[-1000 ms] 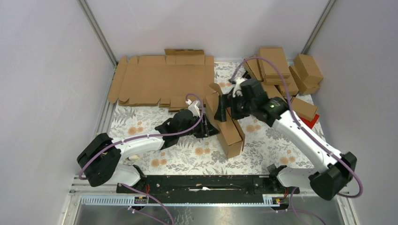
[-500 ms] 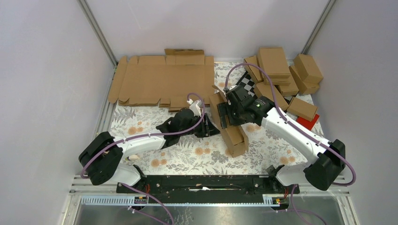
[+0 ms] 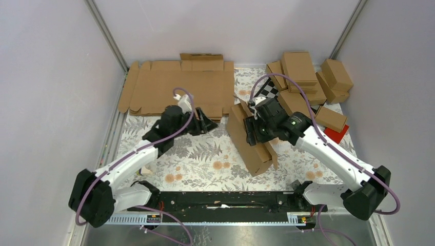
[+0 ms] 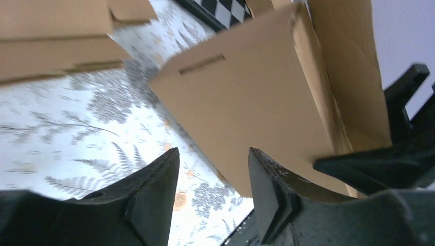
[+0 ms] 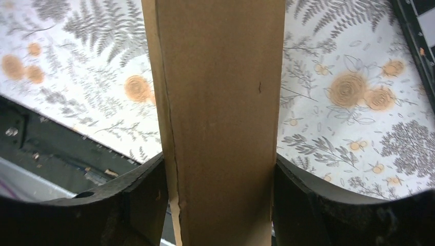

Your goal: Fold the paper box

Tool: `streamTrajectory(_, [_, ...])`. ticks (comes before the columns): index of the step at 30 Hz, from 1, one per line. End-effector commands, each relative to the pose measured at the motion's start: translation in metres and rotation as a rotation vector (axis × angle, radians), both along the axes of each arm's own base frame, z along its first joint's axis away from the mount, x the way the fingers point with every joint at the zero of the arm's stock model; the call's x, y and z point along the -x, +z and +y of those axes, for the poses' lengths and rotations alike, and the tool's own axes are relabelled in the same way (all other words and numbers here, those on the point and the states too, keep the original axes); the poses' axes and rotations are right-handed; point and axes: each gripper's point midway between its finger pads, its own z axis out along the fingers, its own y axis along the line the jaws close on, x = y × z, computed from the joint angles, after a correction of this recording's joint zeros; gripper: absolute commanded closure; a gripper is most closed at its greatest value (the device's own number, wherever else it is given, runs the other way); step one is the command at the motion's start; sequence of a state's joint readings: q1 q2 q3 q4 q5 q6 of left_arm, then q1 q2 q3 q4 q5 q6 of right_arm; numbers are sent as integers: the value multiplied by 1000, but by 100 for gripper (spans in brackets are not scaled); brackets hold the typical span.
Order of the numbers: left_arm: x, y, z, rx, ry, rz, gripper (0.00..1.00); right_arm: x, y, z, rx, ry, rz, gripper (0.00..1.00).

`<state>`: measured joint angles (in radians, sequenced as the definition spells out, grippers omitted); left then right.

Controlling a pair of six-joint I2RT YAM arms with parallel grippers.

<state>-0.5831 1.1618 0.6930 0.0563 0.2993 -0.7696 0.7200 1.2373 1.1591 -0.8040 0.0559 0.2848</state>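
**While the right arm clamps the box, the left stands off**

Although the top view shows both arms over the floral worktop [image 3: 200, 159], only the right one is on the job. The right end effector [image 3: 255, 129] is pinching the paper box [image 3: 255, 155]: in its wrist view a strip of cardboard [image 5: 220, 92] fills the whole gap between the fingers [image 5: 146, 197] and touches both. The left end effector [image 3: 205, 123] is spread with nothing between its fingers [image 4: 154, 200].

The box sits just right of centre in the top view. Its long axis slants from the middle of the frame down toward the lower right. It lies to the right of the left end effector, near it but clearly apart, and the left wrist view looks onto its broad slotted face [image 4: 246, 102]. The right arm is therefore the nearer one by far. Any help from the left would probably mean reaching rightward across open worktop to that face.

Much is hard to read. The right wrist view is cut down to one panel, so which wall or flap is gripped cannot be told. The right arm covers the box's upper end from above. Whether the lid is tucked is possibly not yet settled. Flat blanks [image 3: 177, 89] lie at upper left and finished boxes [image 3: 302, 77] at upper right.
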Motion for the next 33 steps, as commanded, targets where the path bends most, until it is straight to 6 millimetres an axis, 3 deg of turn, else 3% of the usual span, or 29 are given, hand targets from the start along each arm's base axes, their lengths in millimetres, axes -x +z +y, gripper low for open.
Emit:
streamTrajectory(1, [-9, 28, 27, -28, -2, -79, 44, 18, 24, 17, -124, 141, -18, 34])
streamTrajectory(9, [-31, 43, 49, 37, 34, -228, 32, 35, 21, 24, -159, 257, 21, 36])
streamTrajectory(14, [-34, 61, 49, 102, 26, -383, 27, 41, 20, 21, -128, 303, 57, 36])
streamTrajectory(20, [-28, 85, 38, 154, -79, -592, 25, 46, 21, 11, -77, 338, 67, 34])
streamTrajectory(26, [-24, 91, 18, 148, -270, -732, 25, 47, 16, 12, -68, 347, 83, 32])
streamTrajectory(29, [-25, 88, 4, 136, -333, -735, 30, 49, 16, 14, -78, 360, 96, 31])
streamTrajectory(33, [-23, 68, -20, 12, -396, -755, 30, 48, 18, 15, -81, 361, 93, 31])
